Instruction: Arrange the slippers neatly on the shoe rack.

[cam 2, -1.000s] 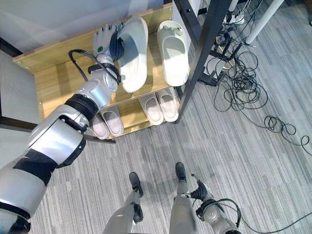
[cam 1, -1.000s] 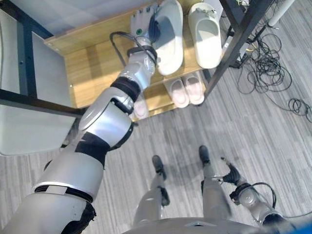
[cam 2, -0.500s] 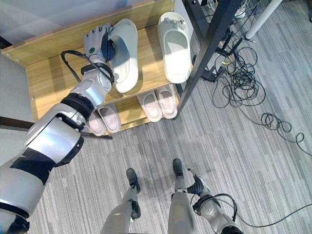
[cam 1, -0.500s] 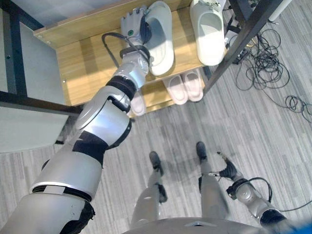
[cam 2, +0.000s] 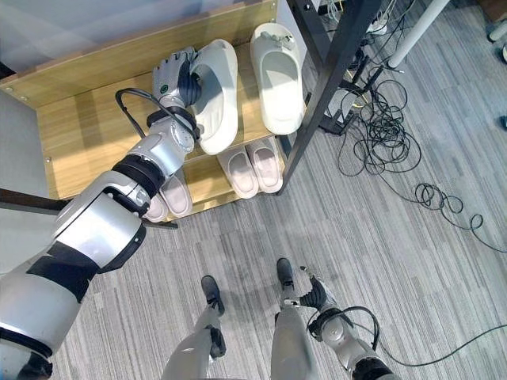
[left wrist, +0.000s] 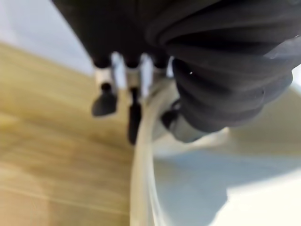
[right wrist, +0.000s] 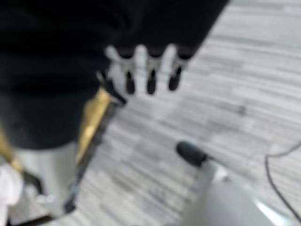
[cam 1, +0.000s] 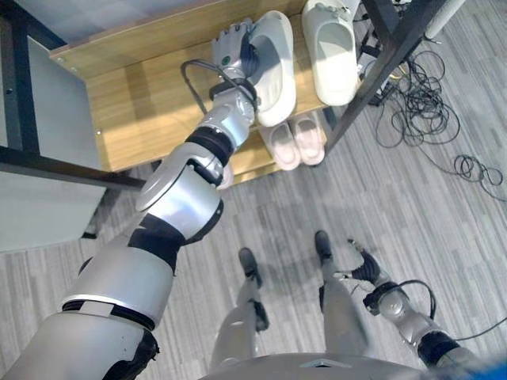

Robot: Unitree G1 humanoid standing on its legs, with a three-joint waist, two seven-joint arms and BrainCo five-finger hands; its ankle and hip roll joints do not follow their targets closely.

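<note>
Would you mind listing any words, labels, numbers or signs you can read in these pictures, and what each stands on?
None can be read: no lettering shows on the white slippers, the wooden shoe rack or the left hand gripping one slipper.

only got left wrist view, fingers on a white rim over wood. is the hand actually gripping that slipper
Observer: Yes. The left hand pinches the rim of the white slipper, which is on the rack's top shelf.
Operator: is its mate up there
Observer: Yes, the second white slipper lies on the same shelf to the right, apart from the held one.
Operator: are they lined up
Observer: No, the held one sits nearer the shelf's front edge than the second.
</note>
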